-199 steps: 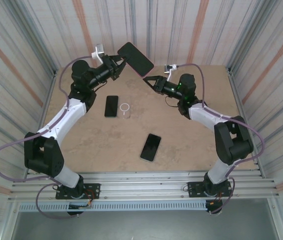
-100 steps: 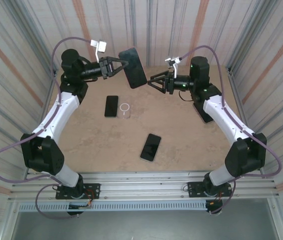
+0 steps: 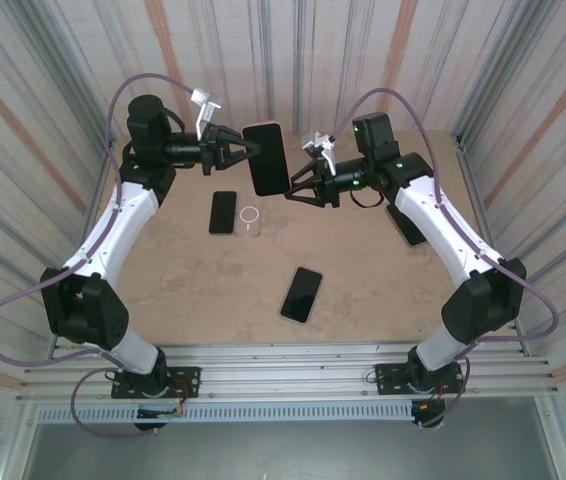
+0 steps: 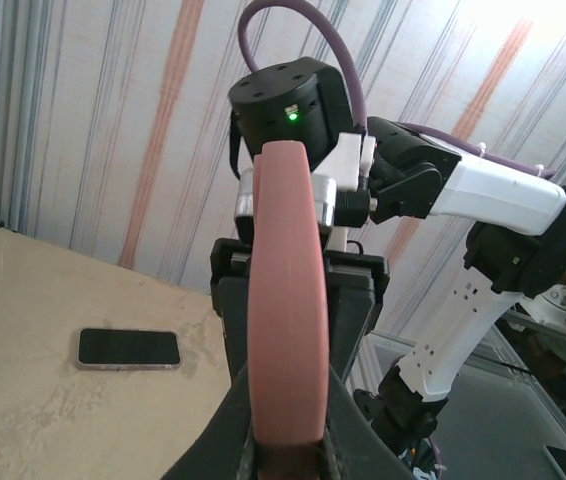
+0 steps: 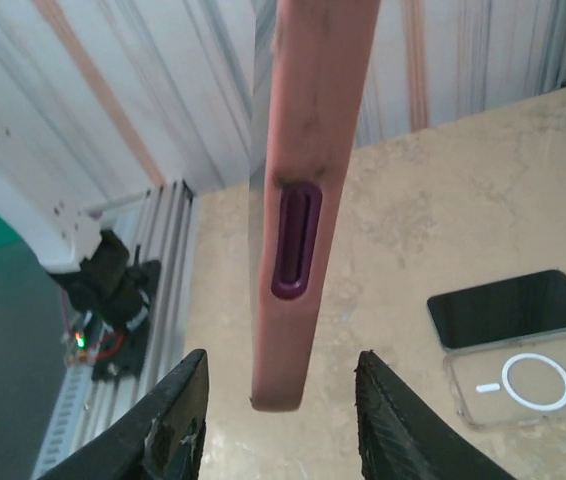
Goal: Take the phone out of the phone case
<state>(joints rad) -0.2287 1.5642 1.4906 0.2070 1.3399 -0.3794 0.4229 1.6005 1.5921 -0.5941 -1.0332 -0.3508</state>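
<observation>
A phone in a pink phone case (image 3: 266, 158) hangs in the air over the back of the table, its dark screen facing up toward the top camera. My left gripper (image 3: 238, 152) is shut on its left end; in the left wrist view the case's pink edge (image 4: 285, 300) rises from between the closed fingers (image 4: 285, 440). My right gripper (image 3: 296, 182) is open at the case's right side. In the right wrist view the case's end (image 5: 303, 230) with a purple side button hangs just ahead of the spread fingertips (image 5: 283, 420), touching neither.
On the table lie a bare black phone (image 3: 223, 212) beside a clear case with a white ring (image 3: 250, 218), and another black phone (image 3: 302, 294) nearer the front. A further phone (image 4: 128, 348) lies under the right arm. Corrugated walls surround the table.
The left arm has swung the cased phone toward the middle and turned it more upright. The right arm has moved toward the front, bringing its open fingers up to the case's end.
</observation>
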